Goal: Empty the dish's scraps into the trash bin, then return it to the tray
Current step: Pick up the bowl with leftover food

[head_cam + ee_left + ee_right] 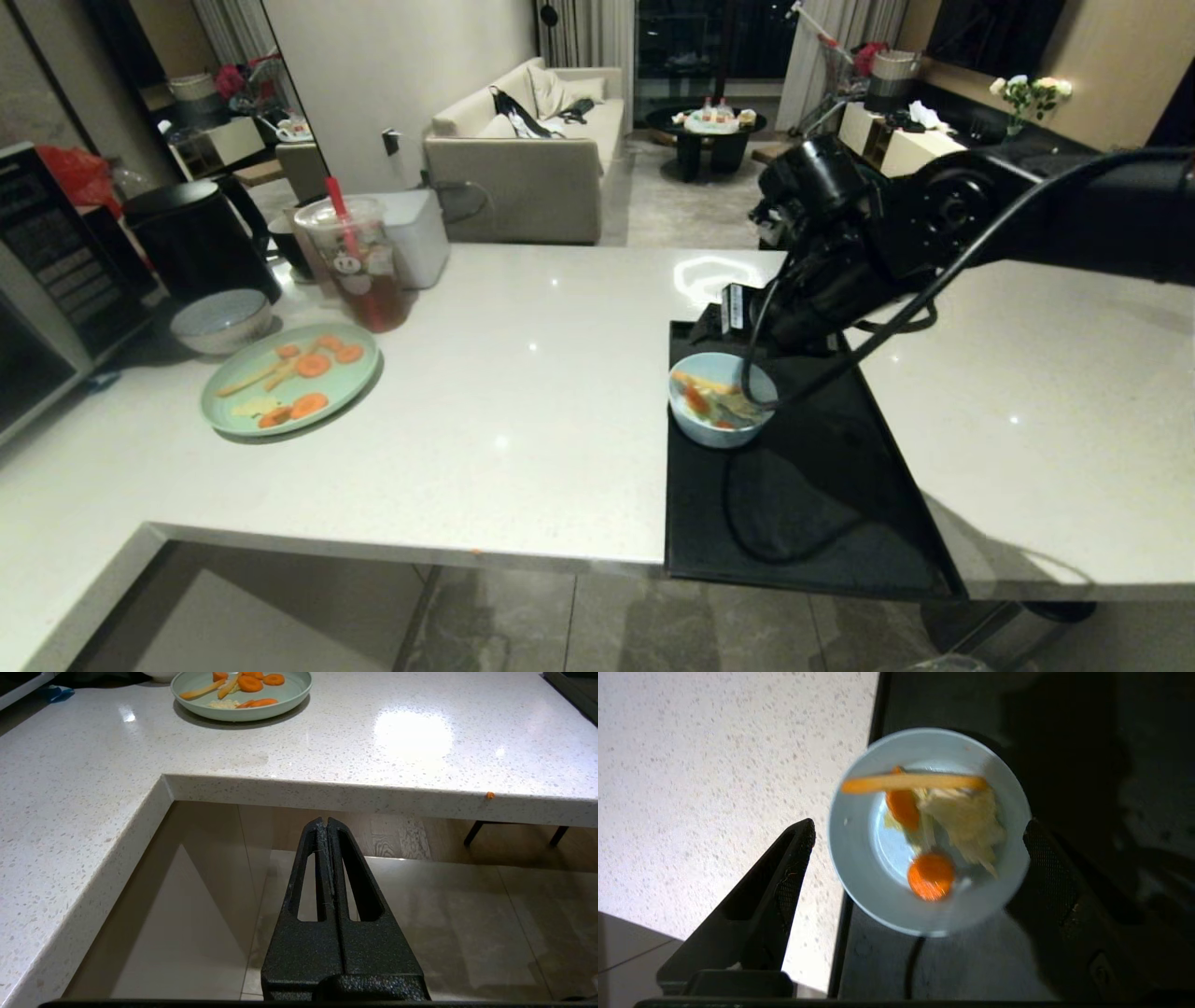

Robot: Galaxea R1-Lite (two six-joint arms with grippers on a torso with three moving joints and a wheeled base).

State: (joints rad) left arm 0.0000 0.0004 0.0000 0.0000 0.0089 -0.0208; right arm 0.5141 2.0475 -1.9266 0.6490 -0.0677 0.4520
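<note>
Floor tiles (523,621) lie below the white speckled worktop (523,373); a sofa (523,159) stands behind; the bowl (878,868) sits on the tray (812,523), between the right gripper's (920,844) wide-open fingers; the left gripper (327,826) is closed.

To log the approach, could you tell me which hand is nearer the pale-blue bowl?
Right. The right hand hangs open directly above the bowl on the tray; the left hand sits shut below the counter edge, far off.
</note>
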